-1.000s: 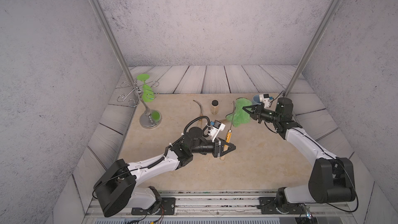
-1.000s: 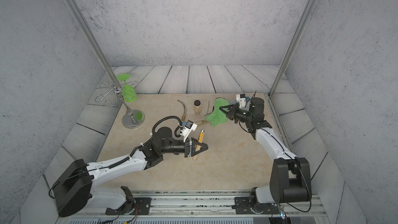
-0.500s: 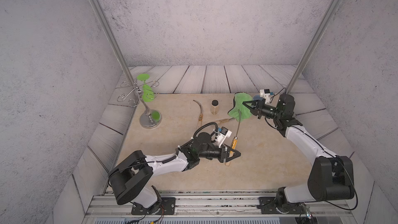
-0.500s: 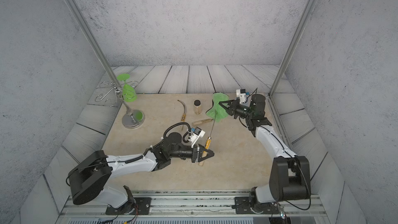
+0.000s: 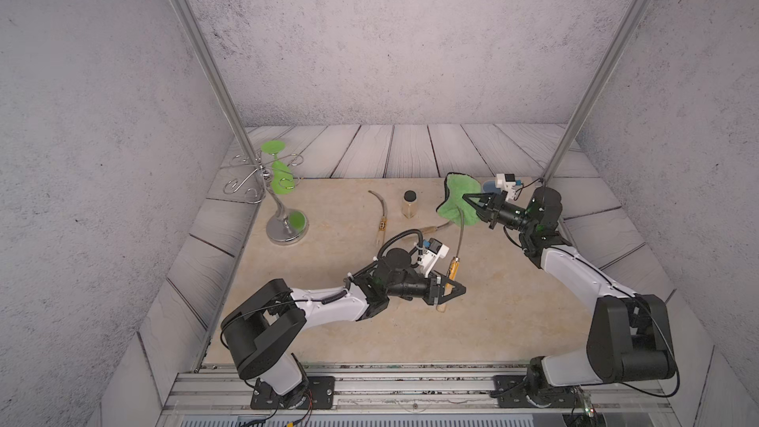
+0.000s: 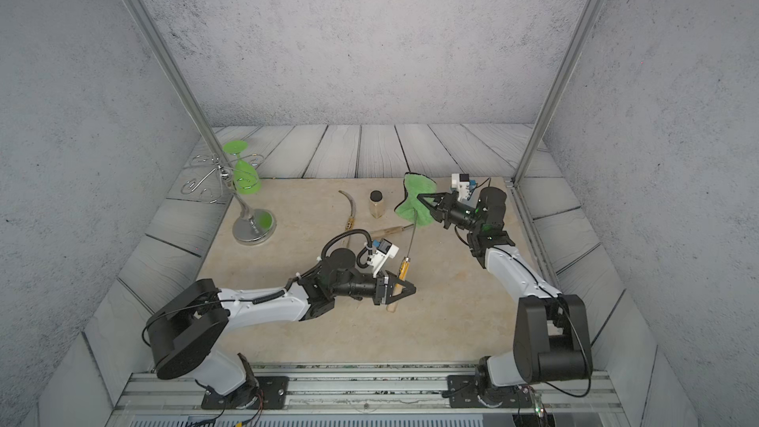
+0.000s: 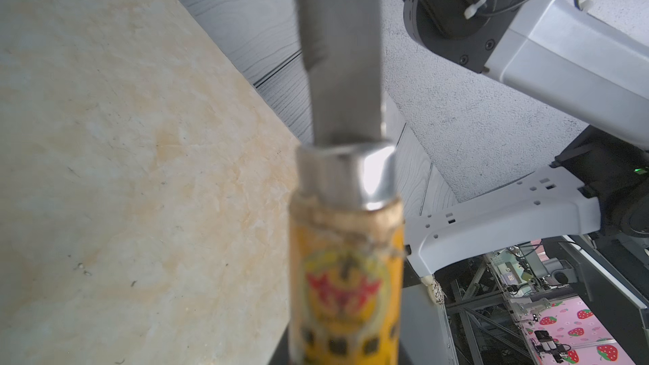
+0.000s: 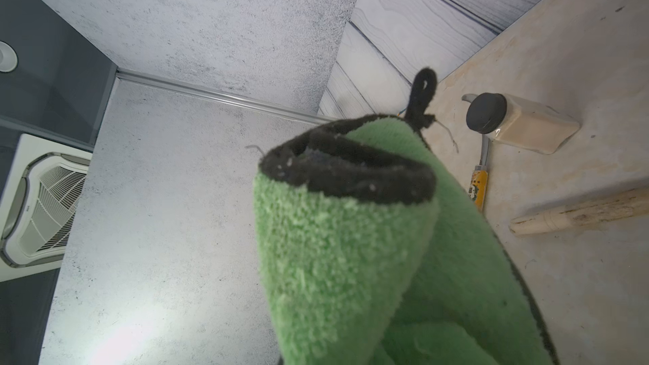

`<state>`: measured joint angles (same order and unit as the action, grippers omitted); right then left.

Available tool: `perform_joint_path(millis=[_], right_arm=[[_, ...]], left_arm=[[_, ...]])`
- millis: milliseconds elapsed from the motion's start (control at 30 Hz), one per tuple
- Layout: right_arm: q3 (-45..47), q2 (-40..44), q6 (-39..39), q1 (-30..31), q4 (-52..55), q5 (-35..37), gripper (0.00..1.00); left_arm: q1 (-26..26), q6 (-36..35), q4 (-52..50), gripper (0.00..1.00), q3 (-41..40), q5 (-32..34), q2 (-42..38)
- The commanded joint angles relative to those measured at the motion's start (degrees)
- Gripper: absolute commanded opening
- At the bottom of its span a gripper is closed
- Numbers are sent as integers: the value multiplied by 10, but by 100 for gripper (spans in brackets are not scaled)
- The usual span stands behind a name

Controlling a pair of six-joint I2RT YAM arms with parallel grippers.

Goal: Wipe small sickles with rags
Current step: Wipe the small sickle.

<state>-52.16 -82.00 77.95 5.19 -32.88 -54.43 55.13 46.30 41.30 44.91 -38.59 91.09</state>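
Top views: you look down into a booth with grey speckled walls and two slanted metal posts.
Table: a beige marbled slab, framed by grey planks.
Left arm: your left gripper is clamped on the handle of the held sickle, mid-slab.
Right arm: your right gripper pinches the rag tight, raised at the back right.
Stand: a chrome stand, back left, carries an upturned green goblet, well apart from your work.
Cloth: the rag is green, dark-edged and bunched at the blade's far end.
Held tool: its long axis runs away from you toward the back wall, butt nearest you and well above the slab. The blade reaches into the rag, tip hidden there.
Second sickle: flat, blade curving toward the back, left of the jar.
Third sickle: pale handle lying crosswise just beside the held blade; its own blade is hidden under the rag.
Jar: upright, black-lidded, between the second sickle and the rag.
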Motion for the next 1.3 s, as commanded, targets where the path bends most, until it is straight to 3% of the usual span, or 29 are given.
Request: perform_joint_path(millis=[0,533,833,1267], right_arm=[[13,31,50,17,-67,-27,6],[16,53,57,34,-60,-38,6],[25,61,17,58,-9,-55,7],[48,70,42,68,-56,-74,7]], left_arm=[[0,-16,46,0,34,-4,10],[-54,-23,37,0,117,-28,51],[-83,-22,18,0,173,-57,78],[-140,29,48,0,213,-75,96]])
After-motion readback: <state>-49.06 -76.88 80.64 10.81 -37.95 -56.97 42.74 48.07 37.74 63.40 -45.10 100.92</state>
